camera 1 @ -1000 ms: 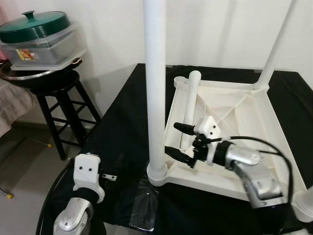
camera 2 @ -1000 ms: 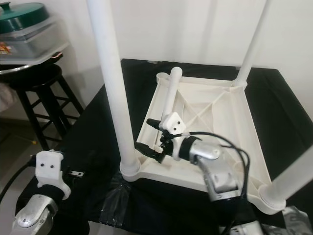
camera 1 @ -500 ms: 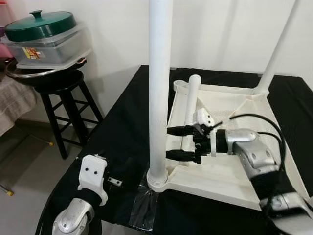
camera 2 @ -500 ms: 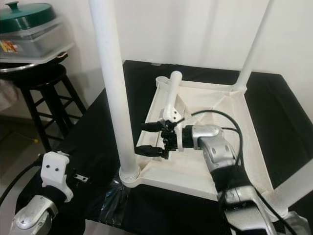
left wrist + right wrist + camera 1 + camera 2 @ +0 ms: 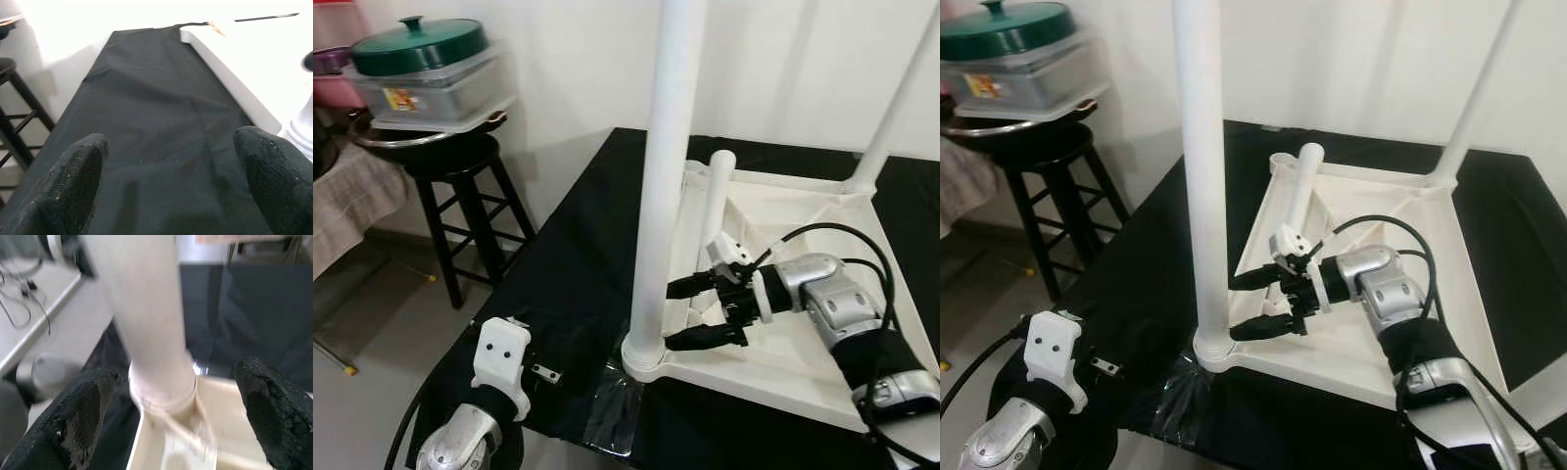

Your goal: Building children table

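While fingers spread, right hand (image 5: 693, 311) faces standing leg (image 5: 664, 186) | left hand (image 5: 166, 186) apart over black cloth (image 5: 146, 122)

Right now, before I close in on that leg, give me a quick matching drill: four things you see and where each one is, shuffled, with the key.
Things:
1. right tool
2. loose white leg
3. green lid
4. left tool

Places or states:
A. lying inside the upturned tabletop
B. open, over bare black cloth, holding nothing
C. on the clear container on the black stool
D. open, fingers pointing at the base of the near upright leg

Pairs: 1-D, 2-A, 3-C, 4-B
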Motion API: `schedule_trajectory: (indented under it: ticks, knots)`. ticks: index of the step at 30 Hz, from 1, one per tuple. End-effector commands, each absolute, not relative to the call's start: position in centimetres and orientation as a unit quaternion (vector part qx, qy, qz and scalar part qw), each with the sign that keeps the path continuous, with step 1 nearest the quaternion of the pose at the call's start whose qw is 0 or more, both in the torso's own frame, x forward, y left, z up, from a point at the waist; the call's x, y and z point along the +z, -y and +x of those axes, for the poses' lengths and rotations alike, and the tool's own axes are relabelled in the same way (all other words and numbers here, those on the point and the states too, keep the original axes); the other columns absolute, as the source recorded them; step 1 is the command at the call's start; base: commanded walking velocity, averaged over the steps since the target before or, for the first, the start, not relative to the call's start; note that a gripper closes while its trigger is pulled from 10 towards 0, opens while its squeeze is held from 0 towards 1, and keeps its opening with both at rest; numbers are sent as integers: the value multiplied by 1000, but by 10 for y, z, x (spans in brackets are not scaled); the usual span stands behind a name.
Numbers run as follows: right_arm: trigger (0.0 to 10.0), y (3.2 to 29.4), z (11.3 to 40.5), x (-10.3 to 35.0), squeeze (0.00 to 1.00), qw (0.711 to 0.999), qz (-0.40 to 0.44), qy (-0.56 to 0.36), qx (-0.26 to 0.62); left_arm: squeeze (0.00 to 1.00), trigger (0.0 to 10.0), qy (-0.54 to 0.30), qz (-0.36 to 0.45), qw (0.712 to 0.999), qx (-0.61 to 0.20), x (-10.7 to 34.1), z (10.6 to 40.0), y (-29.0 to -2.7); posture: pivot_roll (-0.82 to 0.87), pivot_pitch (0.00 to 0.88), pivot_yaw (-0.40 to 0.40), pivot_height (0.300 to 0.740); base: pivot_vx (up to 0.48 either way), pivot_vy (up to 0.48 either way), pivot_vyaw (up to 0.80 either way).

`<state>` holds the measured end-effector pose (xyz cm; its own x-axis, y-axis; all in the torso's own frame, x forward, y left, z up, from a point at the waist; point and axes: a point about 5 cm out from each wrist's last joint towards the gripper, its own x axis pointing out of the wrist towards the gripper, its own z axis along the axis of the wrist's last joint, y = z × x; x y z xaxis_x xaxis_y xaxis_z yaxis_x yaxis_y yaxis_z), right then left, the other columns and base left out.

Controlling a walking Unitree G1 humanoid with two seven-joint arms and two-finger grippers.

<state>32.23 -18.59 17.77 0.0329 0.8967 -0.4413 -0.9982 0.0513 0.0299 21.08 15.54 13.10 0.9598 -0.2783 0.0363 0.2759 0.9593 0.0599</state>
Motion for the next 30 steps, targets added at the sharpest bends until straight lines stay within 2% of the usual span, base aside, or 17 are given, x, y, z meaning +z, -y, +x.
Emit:
schedule_trajectory:
  ticks: [1,6,7,8,9,10,16,19,23,24,25,26,30]
  knots:
    - [10000,187,319,174,0,694,-158,-182,679,0,10000,22,31,989,-141,131,209,-159,39,33,-6,740,0,0,0]
    - [10000,184,310,173,0,686,-144,-162,695,0,10000,21,27,989,-142,131,210,-161,17,40,10,740,0,0,0]
    - [10000,172,308,173,0,684,-130,-140,704,0,10000,22,26,988,-148,131,211,-160,14,39,15,740,0,0,0]
    - [10000,172,308,173,0,684,-130,-140,704,0,10000,22,26,988,-148,131,211,-160,14,39,15,740,0,0,0]
    - [10000,151,311,172,0,691,-109,-102,707,0,10000,22,27,986,-160,131,212,-159,15,36,19,740,0,0,0]
    - [10000,142,314,173,0,697,-105,-85,705,0,10000,21,27,985,-167,131,212,-158,15,36,19,740,0,0,0]
    - [10000,131,322,175,0,702,-101,-67,702,0,10000,20,24,980,-197,130,207,-153,31,32,15,740,0,0,0]
    - [10000,132,324,178,0,699,-99,-66,706,0,10000,20,9,972,-235,128,198,-147,25,33,12,740,0,0,0]
    - [10000,133,324,179,0,697,-99,-67,707,0,10000,23,4,970,-242,128,196,-146,25,33,12,740,0,0,0]
    - [1451,132,324,179,0,693,-93,-67,712,0,10000,25,0,967,-254,128,195,-144,23,33,10,740,0,0,0]
    - [1451,132,324,179,0,693,-93,-67,712,0,10000,25,0,967,-254,128,195,-144,23,33,10,740,0,0,0]
    - [0,133,323,179,0,688,-92,-70,716,0,10000,24,-5,964,-266,128,195,-144,17,30,10,740,0,0,0]
    - [0,135,324,179,0,695,-85,-66,711,0,10000,20,-13,956,-291,125,194,-143,0,31,15,740,0,0,0]
